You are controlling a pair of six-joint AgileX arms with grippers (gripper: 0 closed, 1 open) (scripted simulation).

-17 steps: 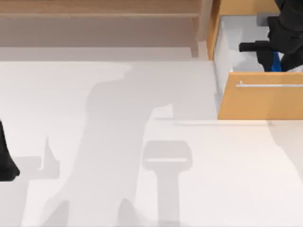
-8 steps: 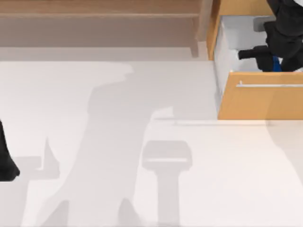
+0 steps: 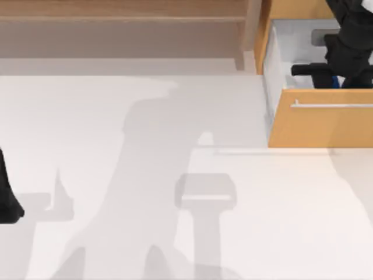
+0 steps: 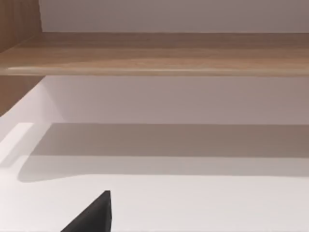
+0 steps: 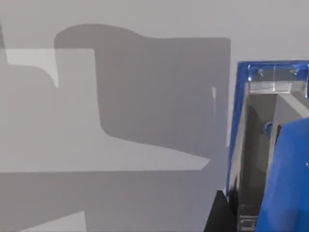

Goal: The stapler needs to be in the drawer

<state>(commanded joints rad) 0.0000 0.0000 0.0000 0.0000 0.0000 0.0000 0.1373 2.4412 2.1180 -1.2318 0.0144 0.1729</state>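
Left arm (image 3: 7,198) parked at bench (image 3: 116,175) left edge, idle. Drawer (image 3: 320,122) pulled open to accept load. Right gripper (image 3: 332,76) inside drawer cavity, clenched on stapler (image 5: 285,164); stapler between fingers, low over white floor. Release judged next.

I can read no text, label, brand, number or sign anywhere. The stapler (image 5: 285,159) has plain blue and silver surfaces (no maker's mark that I can see), the drawer (image 3: 326,125) front carries no writing, and the shelf unit (image 4: 154,53) and the table (image 3: 175,204) are also blank.
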